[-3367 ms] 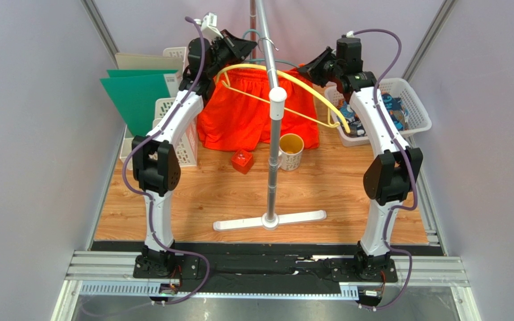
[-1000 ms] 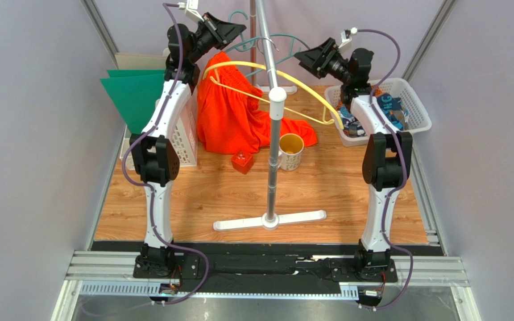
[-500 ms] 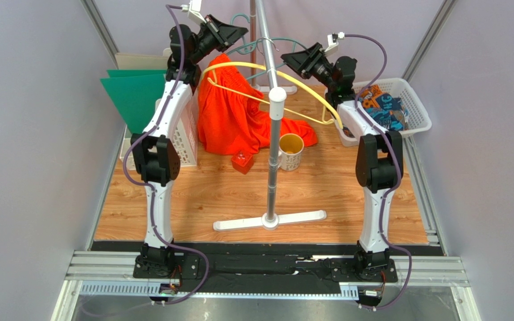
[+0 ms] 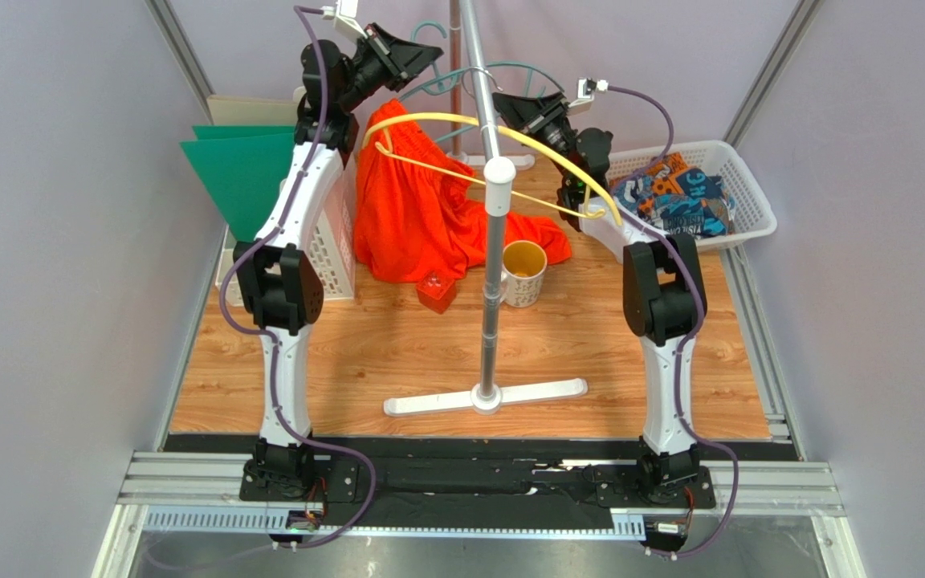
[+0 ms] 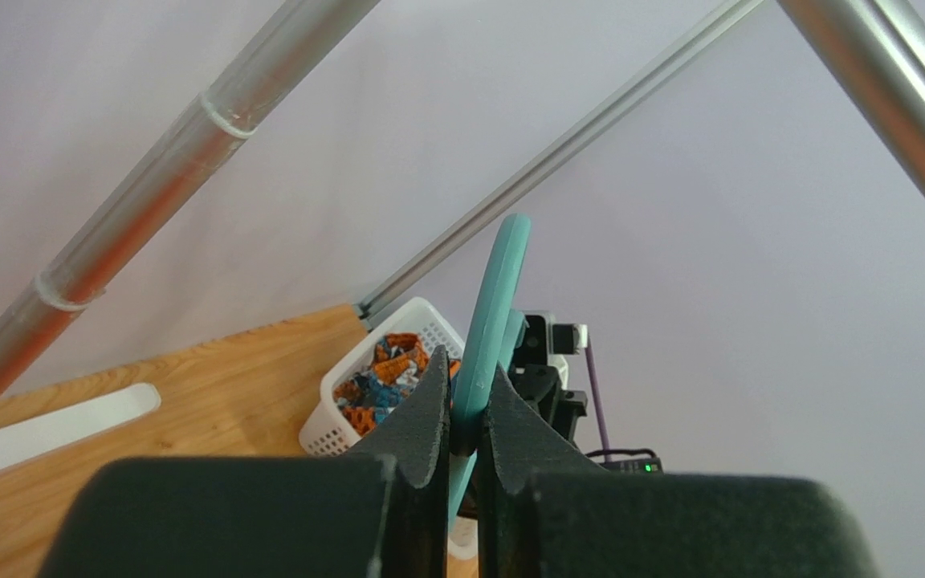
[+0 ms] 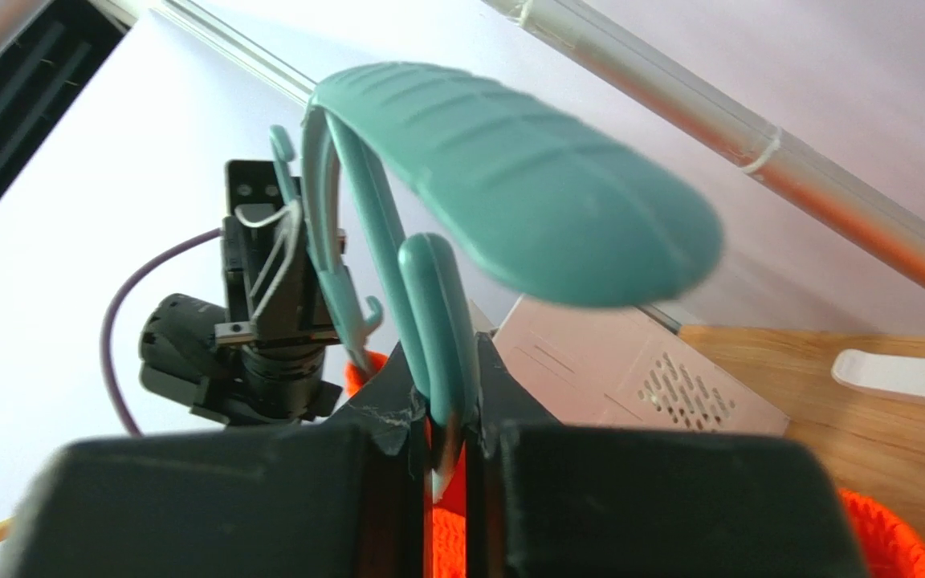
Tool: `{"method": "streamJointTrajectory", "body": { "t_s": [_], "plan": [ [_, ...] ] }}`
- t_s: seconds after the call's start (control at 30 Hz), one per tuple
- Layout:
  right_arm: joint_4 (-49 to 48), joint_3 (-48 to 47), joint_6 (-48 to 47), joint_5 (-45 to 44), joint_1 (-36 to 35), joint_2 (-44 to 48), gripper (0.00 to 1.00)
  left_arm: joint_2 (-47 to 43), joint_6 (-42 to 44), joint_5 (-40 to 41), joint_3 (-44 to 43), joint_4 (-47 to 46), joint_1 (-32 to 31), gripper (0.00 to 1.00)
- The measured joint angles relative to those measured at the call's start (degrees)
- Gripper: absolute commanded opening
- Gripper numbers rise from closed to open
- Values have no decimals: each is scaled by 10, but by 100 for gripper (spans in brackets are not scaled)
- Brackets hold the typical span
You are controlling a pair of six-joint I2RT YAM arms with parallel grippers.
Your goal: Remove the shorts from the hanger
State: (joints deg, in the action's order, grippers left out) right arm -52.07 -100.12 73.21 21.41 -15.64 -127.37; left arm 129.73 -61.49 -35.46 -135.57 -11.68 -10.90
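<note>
My left gripper [image 5: 465, 388] and right gripper [image 6: 440, 367] each clamp the teal hanger [image 5: 498, 301], likely bracing it so the orange shorts [image 4: 413, 205], bunched left, slip free.

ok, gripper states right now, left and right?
Left gripper: shut on the teal plastic hanger.
Right gripper: shut on a teal plastic hanger arm too.

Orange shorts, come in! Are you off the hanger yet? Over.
Left gripper, right gripper: both shut on teal hanger. Orange shorts bunched, top by yellow hanger, hem on wood surface. Silver pole in the middle.
</note>
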Motion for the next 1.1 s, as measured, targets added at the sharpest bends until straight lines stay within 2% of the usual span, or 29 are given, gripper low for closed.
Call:
{"method": "streamJointTrajectory", "body": {
  "t_s": [0.03,0.13,0.17,0.23,0.27,0.4,0.43,0.67,0.9,1.1],
  "plan": [
    [-11,2,5,-2,0,-1,0,1,0,0,0,3,0,0],
    [-62,25,15,-13,0,-2,0,1,0,4,0,19,0,13],
    [-73,31,18,-17,-1,-2,0,1,0,5,0,22,-1,24],
    [-95,41,22,-26,-3,-5,0,1,1,10,0,35,-2,33],
    [-105,43,22,-30,-3,-8,0,1,2,13,0,42,-3,40],
    [-124,49,15,-53,-3,-10,0,1,4,26,0,72,-3,52],
    [-125,49,9,-57,-2,-10,0,1,5,31,0,78,-3,60],
    [-120,7,-28,-49,27,-16,0,-18,21,54,-2,148,8,63],
    [-106,-82,-74,35,71,-30,0,-88,40,69,6,225,39,63],
    [-110,-103,-87,101,87,-30,0,-163,61,87,20,275,57,60]
  ]
}}
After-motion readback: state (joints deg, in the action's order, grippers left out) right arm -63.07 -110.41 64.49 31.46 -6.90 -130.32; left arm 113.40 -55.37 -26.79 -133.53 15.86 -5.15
